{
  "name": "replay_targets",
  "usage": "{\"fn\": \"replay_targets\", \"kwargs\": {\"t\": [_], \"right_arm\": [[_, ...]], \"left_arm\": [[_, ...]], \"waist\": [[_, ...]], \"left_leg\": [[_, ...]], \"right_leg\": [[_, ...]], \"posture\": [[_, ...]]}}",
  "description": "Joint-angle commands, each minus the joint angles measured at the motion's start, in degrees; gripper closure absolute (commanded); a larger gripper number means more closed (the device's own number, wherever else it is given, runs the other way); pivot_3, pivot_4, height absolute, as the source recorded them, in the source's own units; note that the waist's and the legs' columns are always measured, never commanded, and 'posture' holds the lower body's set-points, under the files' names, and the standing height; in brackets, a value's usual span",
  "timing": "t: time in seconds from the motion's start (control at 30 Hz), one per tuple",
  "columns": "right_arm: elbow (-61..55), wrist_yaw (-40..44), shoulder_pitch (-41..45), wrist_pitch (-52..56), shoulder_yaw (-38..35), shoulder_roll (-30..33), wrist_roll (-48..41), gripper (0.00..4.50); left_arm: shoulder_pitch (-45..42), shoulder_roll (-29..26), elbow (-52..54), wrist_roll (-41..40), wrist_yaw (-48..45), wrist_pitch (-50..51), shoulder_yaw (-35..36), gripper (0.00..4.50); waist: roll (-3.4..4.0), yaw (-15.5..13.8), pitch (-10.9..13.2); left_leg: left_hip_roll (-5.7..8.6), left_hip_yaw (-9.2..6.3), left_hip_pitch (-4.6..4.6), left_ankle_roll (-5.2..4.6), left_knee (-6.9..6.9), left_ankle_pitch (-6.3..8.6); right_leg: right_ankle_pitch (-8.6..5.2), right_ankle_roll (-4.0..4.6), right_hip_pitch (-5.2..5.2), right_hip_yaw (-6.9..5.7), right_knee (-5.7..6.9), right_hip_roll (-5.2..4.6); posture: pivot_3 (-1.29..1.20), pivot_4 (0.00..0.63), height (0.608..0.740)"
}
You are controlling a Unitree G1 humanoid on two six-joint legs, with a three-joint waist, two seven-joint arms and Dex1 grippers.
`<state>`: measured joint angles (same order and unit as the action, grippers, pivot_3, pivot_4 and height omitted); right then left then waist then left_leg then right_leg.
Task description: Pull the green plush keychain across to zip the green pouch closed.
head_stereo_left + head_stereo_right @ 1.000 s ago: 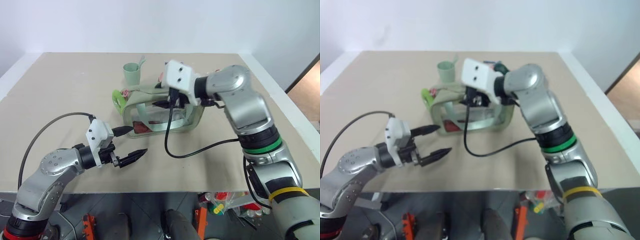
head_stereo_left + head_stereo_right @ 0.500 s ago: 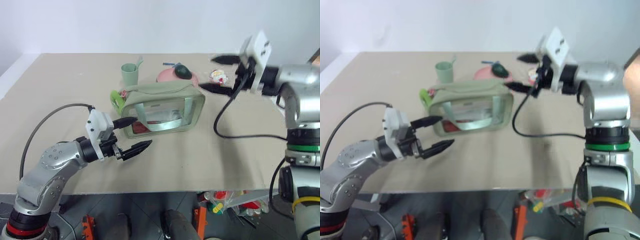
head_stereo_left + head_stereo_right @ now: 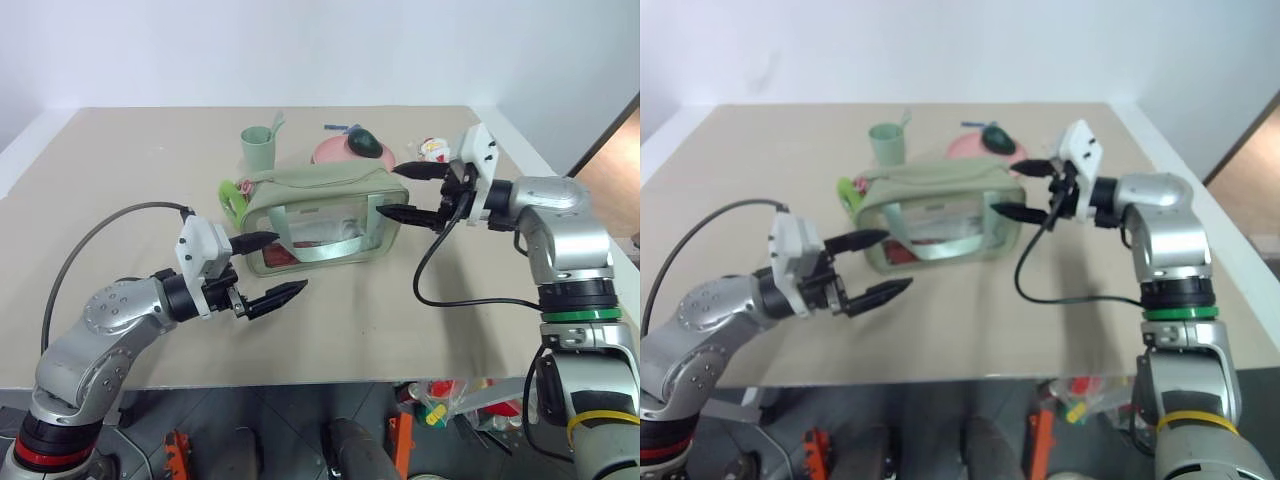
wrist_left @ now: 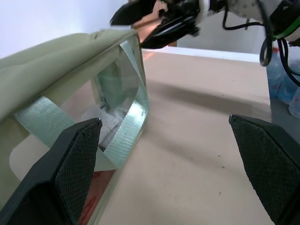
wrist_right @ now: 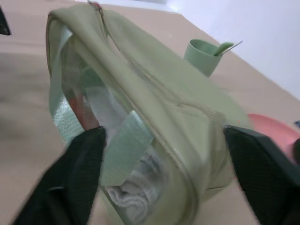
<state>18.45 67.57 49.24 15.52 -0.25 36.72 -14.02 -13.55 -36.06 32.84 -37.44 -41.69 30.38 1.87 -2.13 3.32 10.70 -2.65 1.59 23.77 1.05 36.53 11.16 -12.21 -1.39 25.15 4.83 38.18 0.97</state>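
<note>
The green pouch sits mid-table, the green plush keychain hanging at its left end. Left gripper waits apart-fingered just before that end. Right gripper, fingers spread and empty, hovers beside the opposite end, probably to brace it.

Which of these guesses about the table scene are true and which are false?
1. The lime-green fuzzy ring keychain hangs at the robot's-left end of the sage-green fabric pouch. True.
2. The right gripper is clamped on the keychain. False: its jaws are open beside the pouch's other end.
3. The left gripper has open jaws and holds nothing. True.
4. The pale green cup lies tipped over. False: it stands upright behind the pouch.
</note>
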Motion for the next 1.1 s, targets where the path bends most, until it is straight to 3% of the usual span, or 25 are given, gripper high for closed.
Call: {"fn": "replay_targets", "kwargs": {"t": [0.03,0.2,0.3,0.73,1.1], "right_arm": [[1.5,-0.7,0.3,-2.9,-0.5,0.4,0.5,1.86],[2.4,-0.4,0.4,-3.7,-0.6,0.1,0.1,3.64],[1.3,0.5,0.2,-4.3,-1.0,0.2,-0.9,4.49],[-26.4,0.7,-6.9,11.6,-3.9,5.5,-12.7,4.49],[-29.3,-4.2,-10.6,13.4,-4.4,5.7,-13.4,4.49]], "left_arm": [[0.4,-0.6,2.8,0.3,0.1,-0.4,0.4,0.00],[0.2,-1.0,2.9,0.2,0.5,-0.1,1.0,0.00],[0.0,-1.0,2.9,0.1,0.7,0.1,1.1,0.00],[0.2,-1.8,1.8,-1.2,2.4,1.8,4.7,0.00],[0.1,-1.7,1.2,-0.9,1.3,1.0,4.4,0.00]], "waist": [[0.00,0.0,0.0],[0.00,0.0,0.0],[0.00,0.0,0.0],[0.00,-0.1,0.0],[-0.01,-0.4,0.0]], "left_leg": [[0.00,0.00,0.01,0.00,0.00,0.00],[-0.01,0.00,0.02,0.00,-0.03,0.00],[-0.02,-0.02,0.01,0.00,-0.03,0.00],[-0.03,-0.07,0.09,0.00,-0.05,0.00],[0.00,0.03,0.07,0.00,0.08,0.00]], "right_leg": [[0.00,0.00,0.01,0.00,0.00,-0.01],[-0.01,-0.01,0.02,-0.01,-0.01,-0.01],[0.00,-0.01,0.02,-0.02,0.00,0.01],[-0.02,-0.03,0.07,-0.07,-0.01,0.00],[-0.08,0.10,0.04,0.02,-0.01,-0.03]], "posture": [[0.00,0.150,0.740],[0.00,0.150,0.740],[0.00,0.150,0.740],[0.00,0.150,0.740],[0.00,0.150,0.740]]}}
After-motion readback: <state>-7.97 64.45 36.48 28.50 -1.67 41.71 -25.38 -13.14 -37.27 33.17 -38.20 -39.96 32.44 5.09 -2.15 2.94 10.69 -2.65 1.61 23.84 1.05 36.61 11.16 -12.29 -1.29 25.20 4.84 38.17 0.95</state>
